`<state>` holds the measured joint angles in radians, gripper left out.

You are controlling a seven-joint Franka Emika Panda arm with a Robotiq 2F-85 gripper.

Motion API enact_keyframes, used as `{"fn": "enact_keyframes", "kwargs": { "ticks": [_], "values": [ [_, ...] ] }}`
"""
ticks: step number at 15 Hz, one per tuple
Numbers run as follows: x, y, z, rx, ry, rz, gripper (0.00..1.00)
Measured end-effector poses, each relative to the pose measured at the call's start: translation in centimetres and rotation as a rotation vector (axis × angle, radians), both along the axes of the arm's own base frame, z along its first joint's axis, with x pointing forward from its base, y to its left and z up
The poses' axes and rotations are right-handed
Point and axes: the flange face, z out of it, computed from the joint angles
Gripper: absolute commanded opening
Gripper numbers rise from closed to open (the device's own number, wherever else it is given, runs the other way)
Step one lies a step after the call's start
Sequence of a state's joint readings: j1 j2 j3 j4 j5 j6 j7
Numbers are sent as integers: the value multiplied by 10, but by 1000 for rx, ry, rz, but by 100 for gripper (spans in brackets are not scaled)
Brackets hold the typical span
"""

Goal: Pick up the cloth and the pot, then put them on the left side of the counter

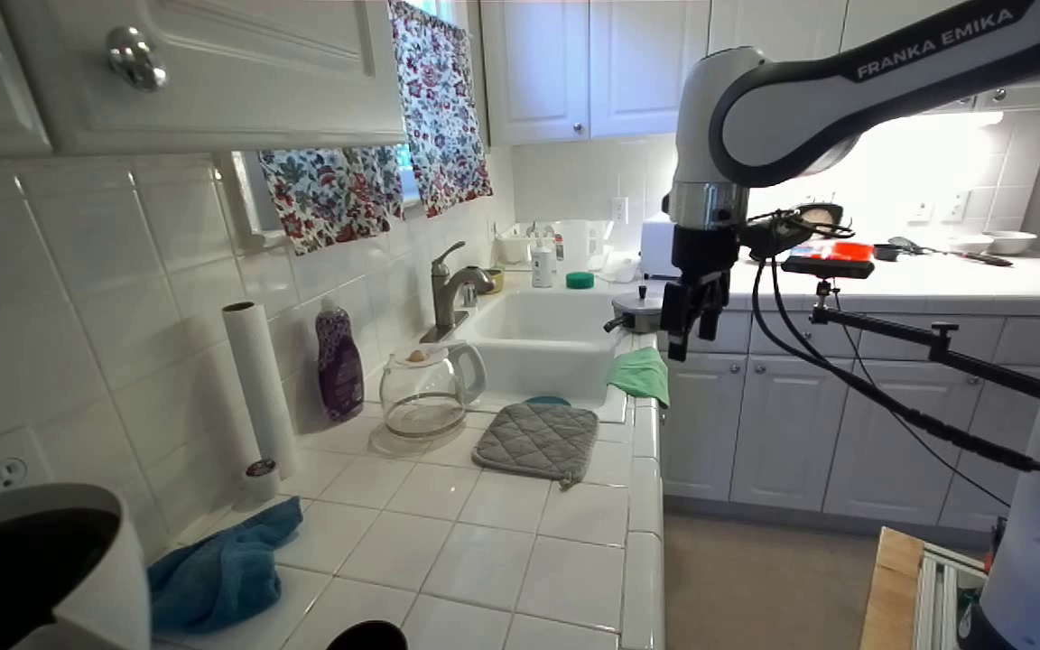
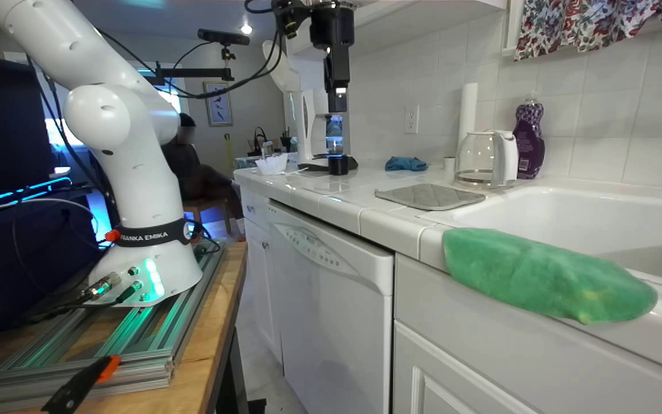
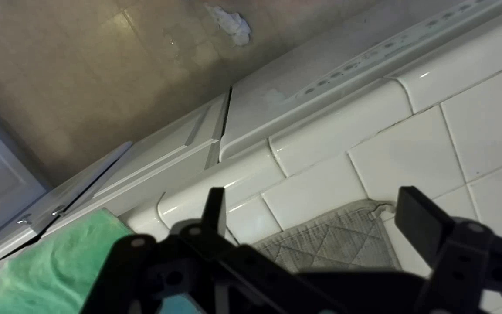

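The green cloth (image 1: 639, 374) hangs over the front edge of the white-tiled counter (image 1: 484, 560), beside the sink; it also shows in an exterior view as a green drape (image 2: 538, 276) and in the wrist view as green fabric (image 3: 55, 266). Beyond it sits the silvery pot (image 1: 636, 316), with a black handle and black knob; the arm's hand hides its right side. My gripper (image 1: 693, 341) is in the air, above counter height, fingers pointing down. In the wrist view the gripper (image 3: 312, 194) stands wide open, nothing between its fingers, with a grey quilted potholder (image 3: 329, 244) lying below.
The sink (image 1: 538, 372) and faucet (image 1: 450, 293) lie along the counter. A glass carafe (image 1: 425, 402), purple bottle (image 1: 339, 370), paper roll (image 1: 260, 388) and teal-blue cloth (image 1: 222, 578) stand or lie toward the wall. A dishwasher (image 2: 331, 299) is under the counter.
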<state>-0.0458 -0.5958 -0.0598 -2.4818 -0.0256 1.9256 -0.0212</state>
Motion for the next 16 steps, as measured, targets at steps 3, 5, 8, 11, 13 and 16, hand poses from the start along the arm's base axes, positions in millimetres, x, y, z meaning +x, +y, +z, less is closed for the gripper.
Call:
{"fn": "enact_keyframes", "kwargs": {
  "ticks": [3, 5, 8, 11, 13, 16],
  "values": [
    [2, -41, 1, 19, -52, -91, 100],
    [6, -68, -3, 25, -91, -152, 100],
    [22, -105, -13, 19, -129, -259, 100],
    [39, -139, -31, -3, -120, -390, 100],
    [49, -154, -46, -26, -106, -470, 100],
    [64, -165, -66, -43, -91, -550, 100]
  ]
}}
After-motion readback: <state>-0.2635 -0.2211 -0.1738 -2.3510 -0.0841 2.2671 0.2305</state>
